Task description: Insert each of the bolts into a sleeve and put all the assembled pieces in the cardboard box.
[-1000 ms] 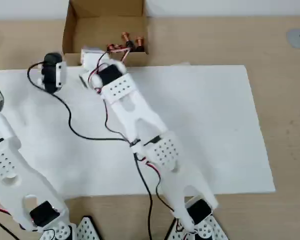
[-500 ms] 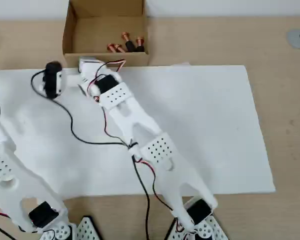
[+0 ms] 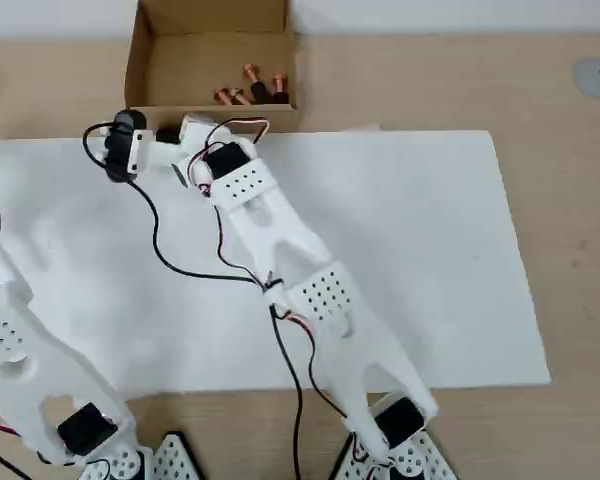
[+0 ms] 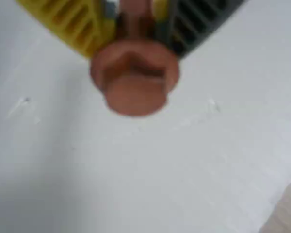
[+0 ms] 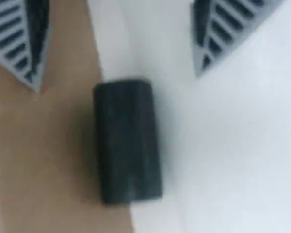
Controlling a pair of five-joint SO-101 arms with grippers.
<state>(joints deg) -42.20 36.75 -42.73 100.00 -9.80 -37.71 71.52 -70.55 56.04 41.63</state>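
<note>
While the fingers (image 4: 68, 24) of my left gripper (image 4: 136, 26) are clamped on a copper bolt (image 4: 135, 80), one yellow and one dark pressing its shank from either side, the bolt's broad round head sticks out past their tips. Behind the bolt is the white sheet (image 4: 150, 174), and I cannot tell whether the head touches it. My right gripper (image 5: 121, 46) is spread wide, its two ribbed grey fingers (image 5: 24, 43) well apart and holding nothing. Between them, farther off, lies a black sleeve (image 5: 127, 141). It rests on its side across the edge of the sheet, one long side over the white and the other over the brown table (image 5: 39, 174), and neither finger touches it. In the high view my right arm (image 3: 280, 240) stretches diagonally across the sheet to its far edge. The wrist ends just in front of the near wall of the cardboard box (image 3: 135, 70). Inside the box, against that near wall towards its right corner, a few assembled pieces (image 3: 252, 90) lie together, copper heads showing on dark sleeves. My left arm (image 3: 20, 350) stands at the left edge of the sheet, near the front of the table.
</note>
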